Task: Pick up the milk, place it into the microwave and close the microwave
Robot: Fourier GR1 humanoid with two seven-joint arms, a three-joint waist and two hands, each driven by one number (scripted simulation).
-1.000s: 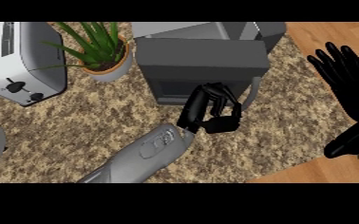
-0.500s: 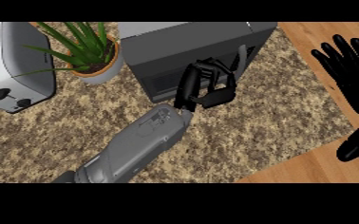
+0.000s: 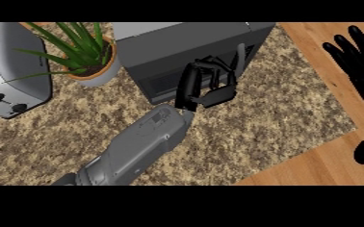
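1. Since half a second ago my left hand has stayed against the front of the microwave. The whole scene has slid slightly left in my view, so less of the toaster shows at the left.
2. Left hand: fingers curled at the microwave's door, close to its vertical handle. I cannot tell whether they hold anything; no object shows within them.
3. Microwave door looks shut, its dark face flush.
4. The milk: not visible anywhere on the speckled counter; I cannot say where it is.
5. Right hand rests open at the right edge, fingers straight and upward, over the wooden surface.
6. Potted plant stands between toaster and microwave, just beside the microwave's left side.
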